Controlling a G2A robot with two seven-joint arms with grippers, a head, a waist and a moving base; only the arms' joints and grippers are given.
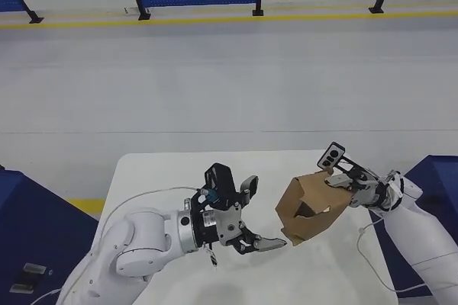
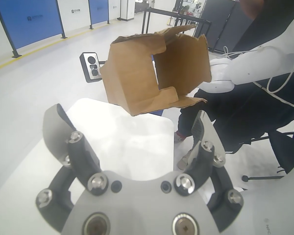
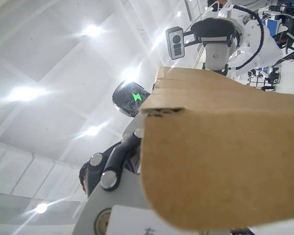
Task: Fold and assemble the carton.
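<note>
Note carton (image 1: pixel 309 206) part-folded, aloft over surface (image 1: pixel 160 183).
Record right end effector (image 1: pixel 343 181) clamped on one edge; left end effector (image 1: pixel 261 216) spread wide, empty, just beside carton's lower corner.

Each blue barrier panel (image 2: pixel 27 20) in the hall carries a small dark logo with a short dark word beside it. The white barrier panel (image 2: pixel 74 3) between them carries the same mark in dark print. A green lightning-bolt sign (image 3: pixel 136 97) glows on a glossy black rounded screen (image 3: pixel 122 101). A white label (image 3: pixel 127 221) near the right gripper (image 1: pixel 340 181) is partly hidden behind the brown corrugated cardboard carton (image 3: pixel 210 152). It bears dark characters, cut off at the edge and not legible.
</note>
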